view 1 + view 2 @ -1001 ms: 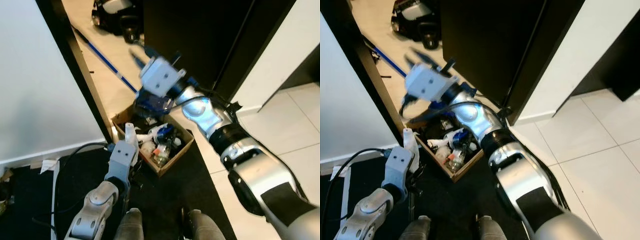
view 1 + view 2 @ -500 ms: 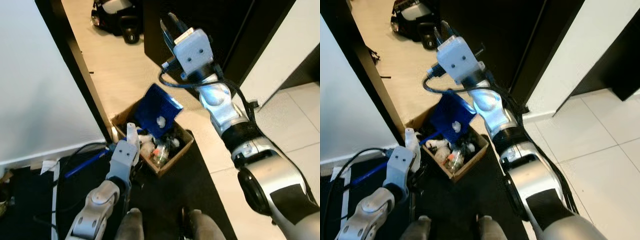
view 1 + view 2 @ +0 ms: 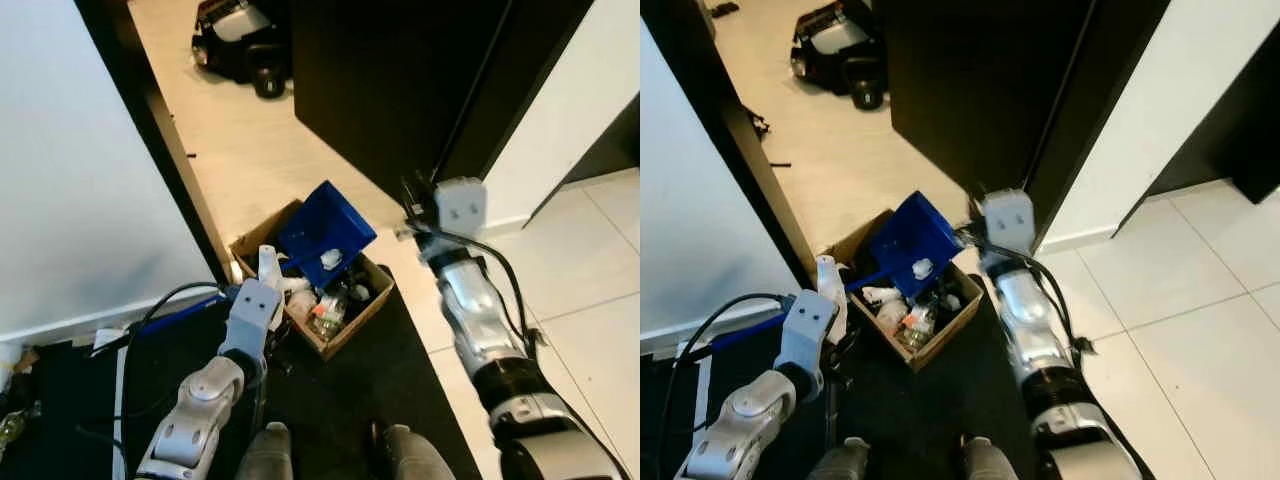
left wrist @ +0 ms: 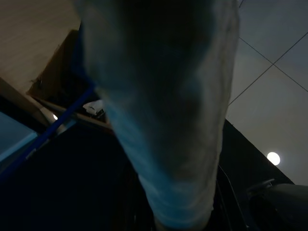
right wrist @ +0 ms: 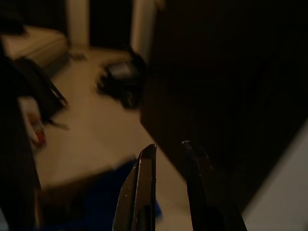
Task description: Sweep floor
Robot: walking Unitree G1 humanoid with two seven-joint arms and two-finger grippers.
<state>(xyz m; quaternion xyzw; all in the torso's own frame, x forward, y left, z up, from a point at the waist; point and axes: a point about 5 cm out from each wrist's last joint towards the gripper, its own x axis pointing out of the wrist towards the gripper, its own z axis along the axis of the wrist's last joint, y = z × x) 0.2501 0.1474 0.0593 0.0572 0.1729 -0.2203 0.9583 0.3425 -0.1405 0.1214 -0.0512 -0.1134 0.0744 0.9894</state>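
over the cardboard box (image 3: pixel 352 322), the blue dustpan (image 3: pixel 325 228) rests tipped; right gripper (image 5: pixel 168 159) empty, fingers slightly apart. left gripper's state indeterminate. shake remaining debris out fully.

Two silver metallic arms, segmented, with black joint rings. Right arm (image 3: pixel 478 320): glossy silver shell, a black cable looped along it, and a pale grey boxy wrist block (image 3: pixel 460 205) with two dark screw holes. Left arm (image 3: pixel 200 410): silver forearm, grey-blue boxy wrist module (image 3: pixel 252 305), black cables trailing. Right gripper's fingers (image 5: pixel 144 187) long, thin, black. Two grey rounded feet (image 3: pixel 268 455) at the bottom edge.
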